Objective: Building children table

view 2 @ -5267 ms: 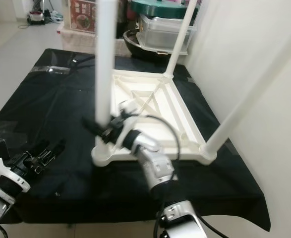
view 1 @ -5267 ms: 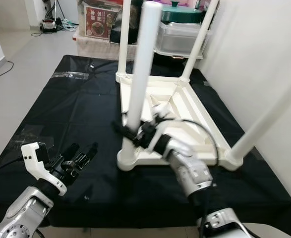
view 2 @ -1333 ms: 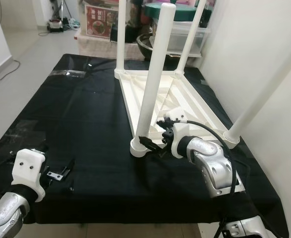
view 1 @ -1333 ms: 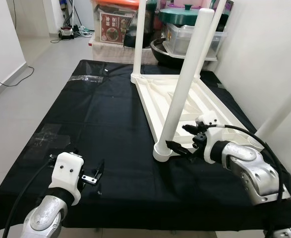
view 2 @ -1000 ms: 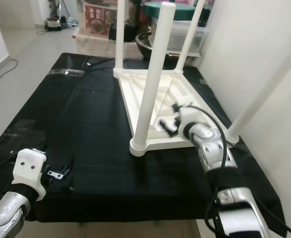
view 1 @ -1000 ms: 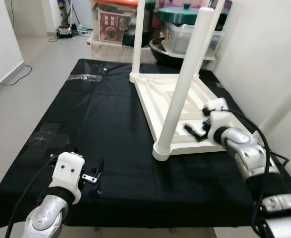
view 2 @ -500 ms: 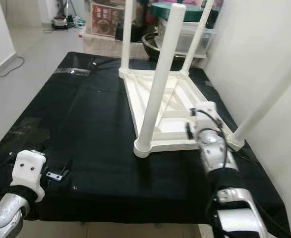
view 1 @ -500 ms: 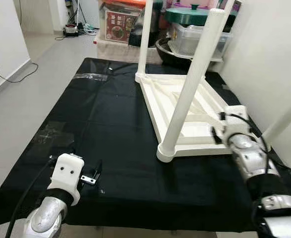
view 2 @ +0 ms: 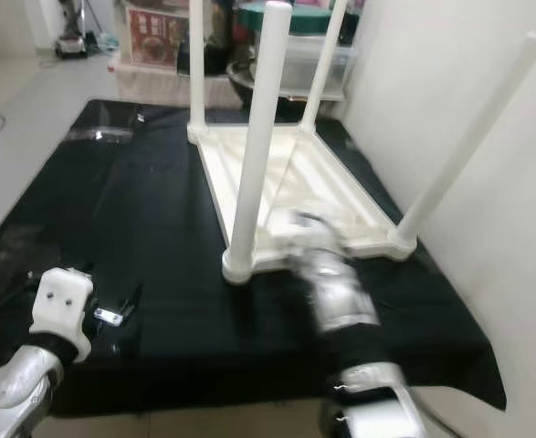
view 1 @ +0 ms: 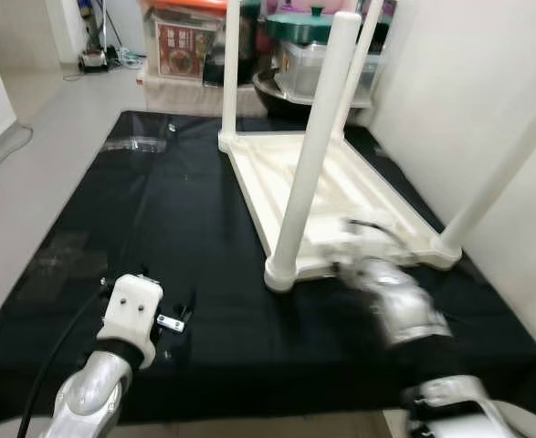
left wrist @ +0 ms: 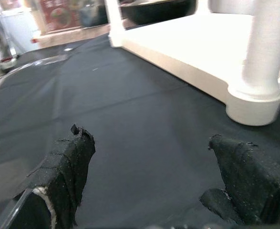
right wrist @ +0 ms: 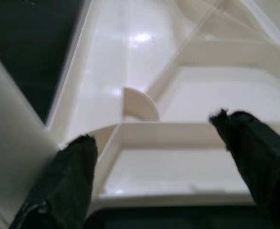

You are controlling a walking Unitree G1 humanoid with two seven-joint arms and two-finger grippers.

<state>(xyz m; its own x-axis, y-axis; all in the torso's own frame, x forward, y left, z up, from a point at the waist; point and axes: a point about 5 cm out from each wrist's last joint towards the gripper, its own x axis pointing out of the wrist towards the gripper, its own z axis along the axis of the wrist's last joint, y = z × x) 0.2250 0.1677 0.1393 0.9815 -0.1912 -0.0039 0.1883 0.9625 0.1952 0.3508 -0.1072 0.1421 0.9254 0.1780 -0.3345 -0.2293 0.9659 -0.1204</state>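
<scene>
Black cloth (view 1: 176,228), upturned white table (view 1: 341,187); right gripper (right wrist: 154,171) spread above it, left gripper (left wrist: 149,176) spread

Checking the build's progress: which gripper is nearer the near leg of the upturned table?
Right. The right gripper hangs open over the tabletop's ribbed underside, beside the near leg. The left gripper hovers open above the black cloth, farther off.

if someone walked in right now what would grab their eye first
The white children's table lying upside down on the black cloth, its four legs pointing up, with the nearest leg tall in the middle. The right pincer, open, hangs over the table's ribbed underside near that leg, and the left pincer hovers open above the cloth.
</scene>
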